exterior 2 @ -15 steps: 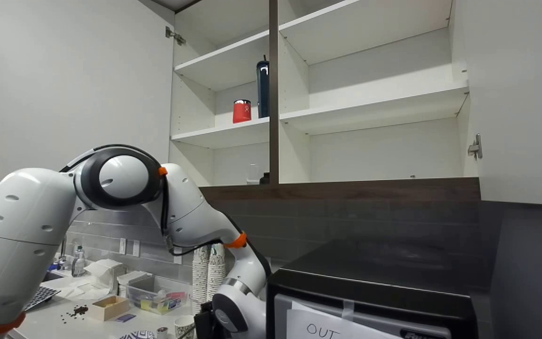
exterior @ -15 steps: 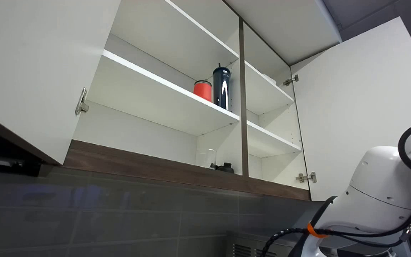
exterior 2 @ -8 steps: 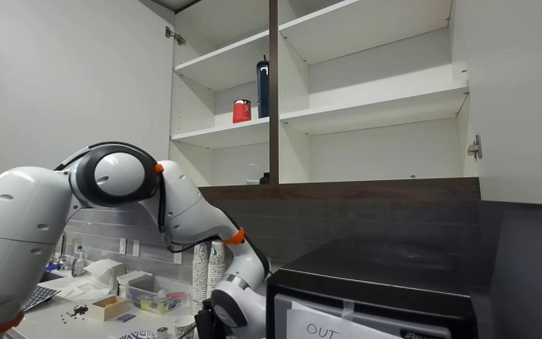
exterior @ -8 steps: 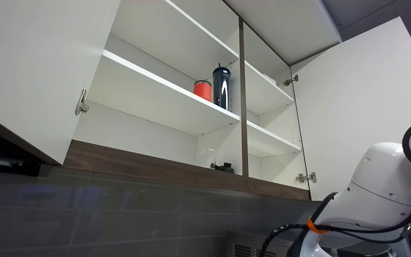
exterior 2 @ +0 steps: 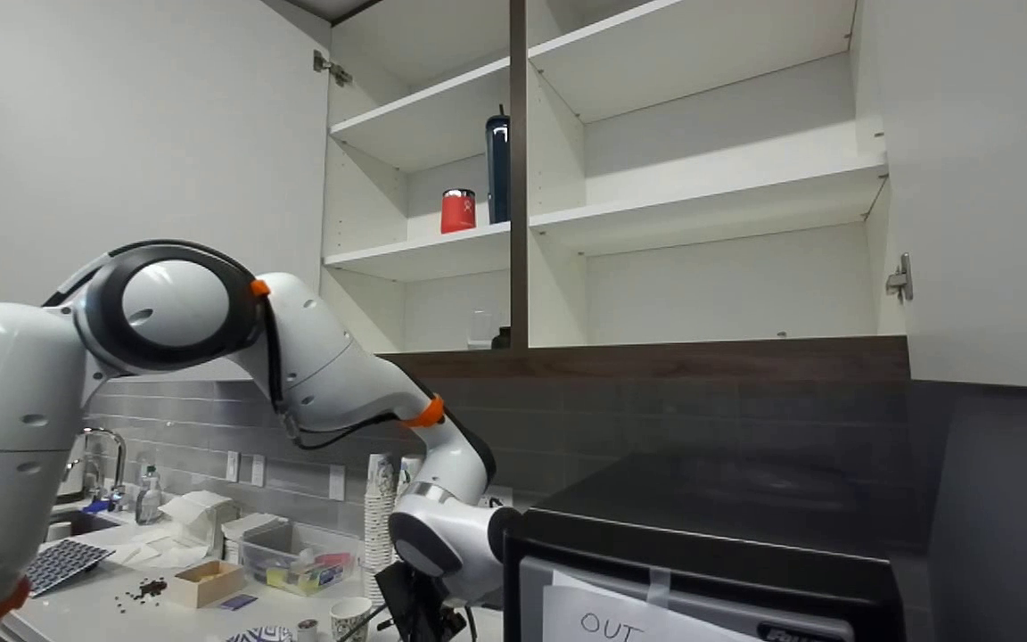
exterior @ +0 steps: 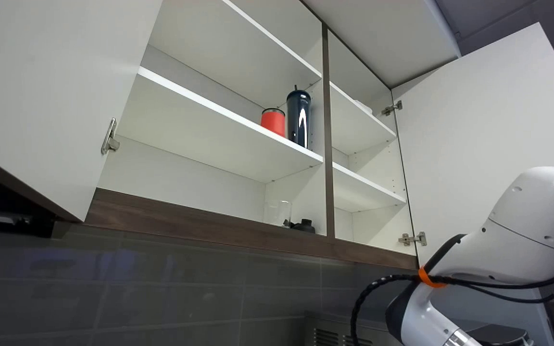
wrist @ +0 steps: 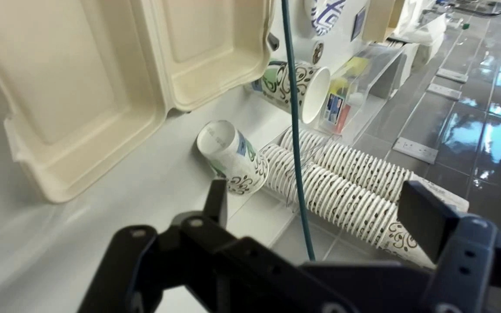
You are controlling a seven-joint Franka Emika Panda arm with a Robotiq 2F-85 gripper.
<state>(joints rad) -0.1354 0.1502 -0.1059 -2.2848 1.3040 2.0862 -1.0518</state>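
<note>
My gripper [wrist: 318,200] is open and empty in the wrist view, its two black fingers wide apart. It is partly seen low in an exterior view [exterior 2: 429,611], beside the microwave. Beyond the fingers, two stacks of patterned paper cups [wrist: 333,191] lie across the wrist view; they stand upright on the counter in an exterior view [exterior 2: 379,535]. An upside-down paper cup [wrist: 235,158] is nearest the left finger. Another paper cup [wrist: 294,87] stands behind, near an open beige clamshell container [wrist: 89,82]. A thin teal cord or rod [wrist: 296,130] crosses between the fingers.
The open cabinet holds a red tumbler [exterior: 273,122] and a dark blue tumbler [exterior: 298,117], with a clear glass [exterior: 278,214] below. A black microwave [exterior 2: 701,508] stands beside the gripper. A clear bin [exterior 2: 299,557] and tan box [exterior 2: 208,584] are on the counter.
The arm has risen and its elbow has shifted away from the cabinet. The wrist and gripper have come higher and tilted, showing more of the gripper beside the microwave. The cabinet contents are unchanged.
</note>
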